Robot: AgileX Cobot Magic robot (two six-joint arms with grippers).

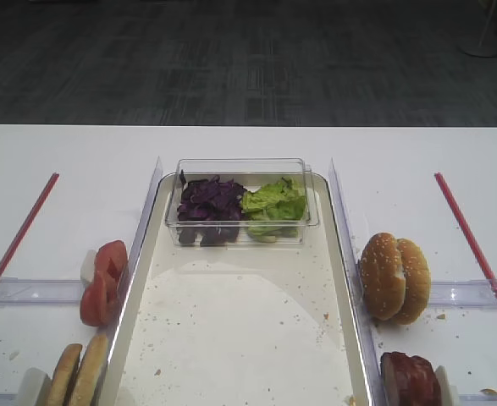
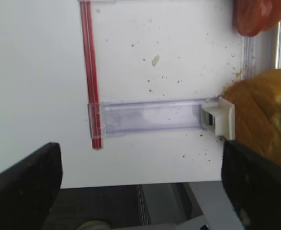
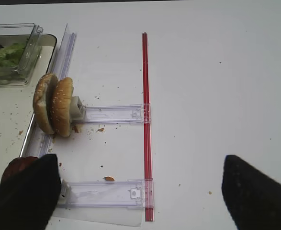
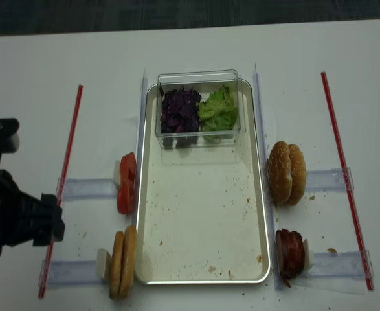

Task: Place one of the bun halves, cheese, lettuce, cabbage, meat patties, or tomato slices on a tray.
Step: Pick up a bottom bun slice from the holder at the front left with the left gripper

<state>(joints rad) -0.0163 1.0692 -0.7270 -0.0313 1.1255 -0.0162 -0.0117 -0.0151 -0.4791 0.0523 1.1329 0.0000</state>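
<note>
I find no brand, label or readable writing in any view. The tray [image 4: 202,220] fills the middle of the realsense view, bare but for crumbs and a clear tub [image 4: 199,107] at its top end holding purple cabbage [image 4: 180,110] beside green lettuce [image 4: 218,110].

The flat bun halves [image 4: 122,264] stand on edge at the lower left, just outside the tray rim; the tomato slices [image 4: 125,183] sit above them. At the right, the sesame buns [image 4: 287,173] stand upright, with meat patties [image 4: 290,253] below.

My left gripper [image 2: 140,187] shows only two dark fingers at the bottom corners of its wrist view, spread wide with nothing between them. My right gripper [image 3: 140,191] is likewise cut off, jaws spread apart over bare table. I see no cheese.
</note>
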